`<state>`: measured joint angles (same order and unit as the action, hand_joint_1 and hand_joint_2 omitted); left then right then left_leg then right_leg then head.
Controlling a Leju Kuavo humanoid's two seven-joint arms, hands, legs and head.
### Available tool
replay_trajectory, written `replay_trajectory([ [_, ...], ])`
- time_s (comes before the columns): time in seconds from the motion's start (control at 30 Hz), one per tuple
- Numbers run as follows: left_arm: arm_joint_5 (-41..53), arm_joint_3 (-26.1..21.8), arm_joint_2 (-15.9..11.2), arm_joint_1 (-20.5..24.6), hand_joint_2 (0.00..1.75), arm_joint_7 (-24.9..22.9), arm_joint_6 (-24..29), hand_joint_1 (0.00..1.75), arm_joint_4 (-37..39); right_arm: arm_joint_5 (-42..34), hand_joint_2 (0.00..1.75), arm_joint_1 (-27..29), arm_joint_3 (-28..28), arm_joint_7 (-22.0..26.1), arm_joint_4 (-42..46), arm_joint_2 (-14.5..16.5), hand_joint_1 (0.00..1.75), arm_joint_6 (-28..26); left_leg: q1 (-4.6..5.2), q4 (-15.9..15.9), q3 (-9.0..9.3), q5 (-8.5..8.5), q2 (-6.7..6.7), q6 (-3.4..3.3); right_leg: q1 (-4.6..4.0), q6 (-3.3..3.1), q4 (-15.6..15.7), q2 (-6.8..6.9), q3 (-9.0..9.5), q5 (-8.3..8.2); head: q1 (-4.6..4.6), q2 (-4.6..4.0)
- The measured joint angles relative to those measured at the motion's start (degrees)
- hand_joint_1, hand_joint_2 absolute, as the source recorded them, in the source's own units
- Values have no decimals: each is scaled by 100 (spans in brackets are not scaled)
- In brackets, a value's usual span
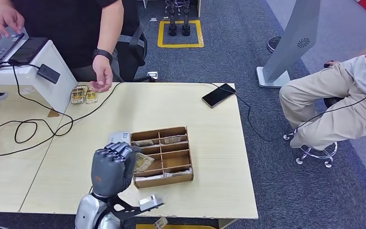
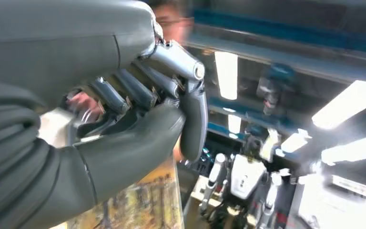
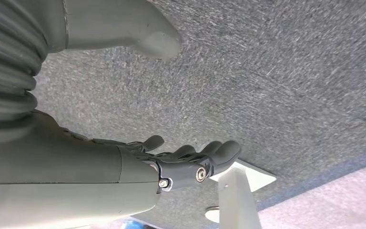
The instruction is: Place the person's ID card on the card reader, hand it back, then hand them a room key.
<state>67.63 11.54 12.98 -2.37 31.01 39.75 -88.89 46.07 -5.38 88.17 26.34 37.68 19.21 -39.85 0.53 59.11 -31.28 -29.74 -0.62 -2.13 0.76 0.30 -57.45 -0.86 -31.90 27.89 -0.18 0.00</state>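
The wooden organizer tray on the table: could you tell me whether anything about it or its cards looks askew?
One card is tilted, poking over the wooden tray at its left edge, pinched by the left hand. The tray itself lies slightly skewed to the table edge.

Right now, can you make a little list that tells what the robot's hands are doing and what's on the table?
left hand: raised over the table, grey fingers curled around a yellowish patterned card
right hand: hangs over grey carpet, holds nothing
brown wooden divided box: on the pale wooden table, cards inside
black phone: far table edge
person's hand: above the table
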Motion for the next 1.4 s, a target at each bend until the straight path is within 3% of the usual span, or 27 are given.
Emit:
replay_trajectory([
  [0.2, -1063, -287, 53, -43, 175, 135, 12, 175, 36, -29, 175, -3, 0, -47, 41, 0, 0, -2, -1, 0, 0, 0, -2, 0, -1, 0, 0, 4, -2, 0, -4, 0],
  [0.47, -3904, -285, 22, 250, 175, -276, -271, 175, 140, 8, 175, -27, 0, -62, 109, 0, 0, -2, -1, 0, 3, 1, 0, 0, -1, 0, 0, 1, -2, -1, -3, 0],
  [0.8, -4944, -280, 15, 750, 175, -651, -482, 175, 363, 21, 175, -56, 0, -52, 120, 1, 0, 0, -1, 1, 0, 1, 0, -1, 0, 0, 0, -1, -2, -1, -3, 0],
  [1.23, -5224, -280, -125, 1299, 175, -852, -493, 175, 986, 159, 175, -116, 0, 49, 113, 3, 0, 1, -1, 1, -2, 1, -2, 0, 0, 0, 0, 3, -2, -1, -4, 0],
  [1.27, -5207, -280, -150, 1335, 175, -876, -492, 170, 1048, 173, 175, -123, 0, 52, 110, 3, 0, 0, -1, 1, -2, 1, -2, 0, -1, 0, -1, 3, -2, -1, -4, 0],
  [1.3, -5195, -280, -171, 1367, 175, -894, -490, 141, 1103, 184, 175, -131, 0, 54, 108, 4, 0, 0, -1, 1, -2, 1, -2, 0, -1, 0, -1, 3, -2, -1, -4, 0],
  [1.4, -5194, -280, -227, 1456, 175, -953, -490, 15, 1260, 205, 175, -149, 0, 68, 100, 4, 0, 1, -1, 1, -3, 1, -2, 0, -1, 0, -1, 3, -2, -1, -4, 0],
])
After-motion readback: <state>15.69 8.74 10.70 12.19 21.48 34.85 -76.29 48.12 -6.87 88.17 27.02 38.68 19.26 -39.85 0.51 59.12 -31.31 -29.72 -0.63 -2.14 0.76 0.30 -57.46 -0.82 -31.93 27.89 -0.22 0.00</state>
